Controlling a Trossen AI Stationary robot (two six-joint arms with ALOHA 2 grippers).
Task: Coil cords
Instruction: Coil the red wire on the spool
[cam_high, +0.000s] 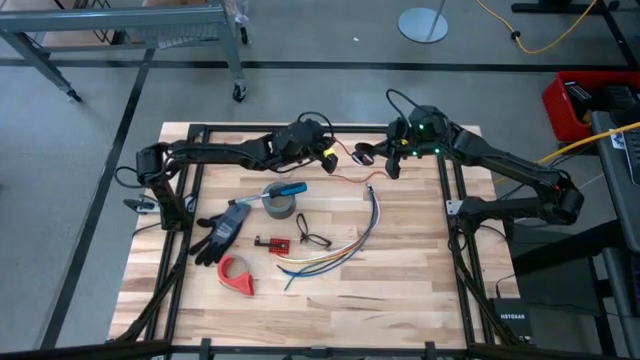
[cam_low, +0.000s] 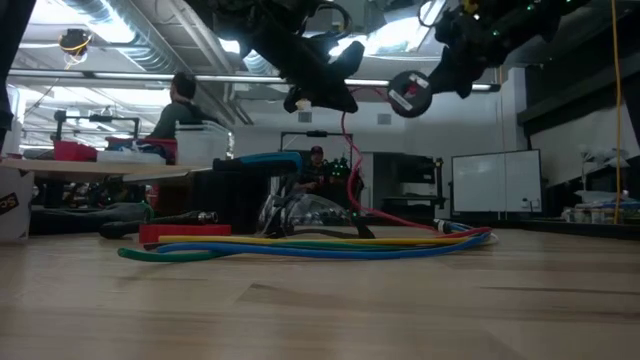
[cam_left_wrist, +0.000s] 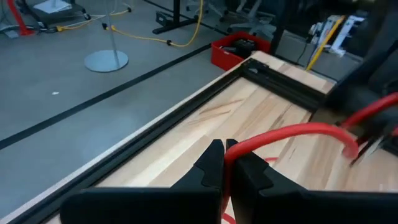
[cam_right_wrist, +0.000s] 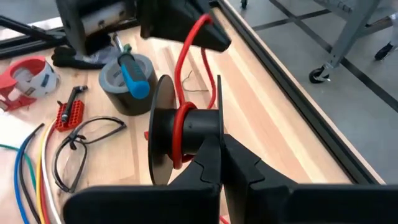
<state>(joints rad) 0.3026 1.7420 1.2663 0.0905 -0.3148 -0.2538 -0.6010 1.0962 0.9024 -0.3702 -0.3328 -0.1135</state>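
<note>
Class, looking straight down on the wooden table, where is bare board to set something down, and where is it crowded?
Free: near edge below the red tape dispenser and multicoloured wire bundle; right strip beside that bundle. Crowded: centre-left, around the grey tape roll and black glove.

Red wire (cam_right_wrist: 186, 59), partly spooled, airborne

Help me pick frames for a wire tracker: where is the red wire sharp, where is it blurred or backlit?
Right wrist view: red wire on the spool is crisp. Left wrist view: sharp at the left claw, smeared farther off. Low view: arms are dark silhouettes against bright ceiling lights, the wire dim. High view: evenly lit, but the wire is thin.
</note>
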